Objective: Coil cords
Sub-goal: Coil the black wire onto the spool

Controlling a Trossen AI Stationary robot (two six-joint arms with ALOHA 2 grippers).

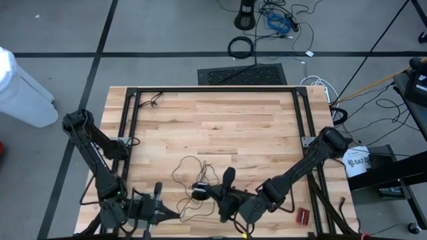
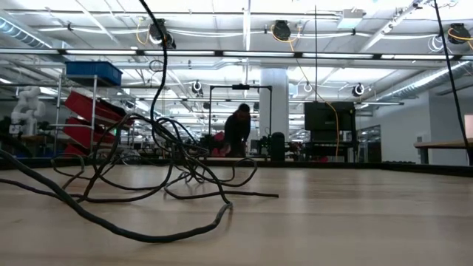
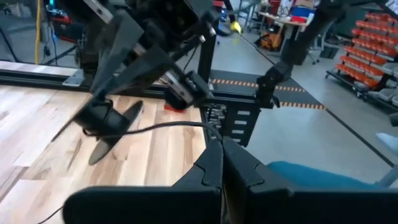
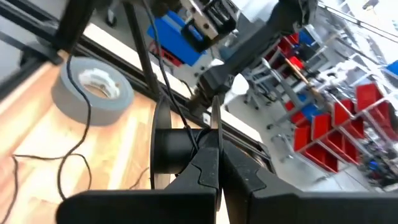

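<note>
Here, the left gripper sits at the table's near edge, fingers pressed shut on the thin dark wire looping mid-table. Rightward, the right gripper is closed on its small black disc.

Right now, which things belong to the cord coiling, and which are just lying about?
Job: thin dark wire; small black disc; right gripper, shut on the disc; left gripper, shut.
Lying about: grey tape roll; small red thing at the table's edge.
</note>
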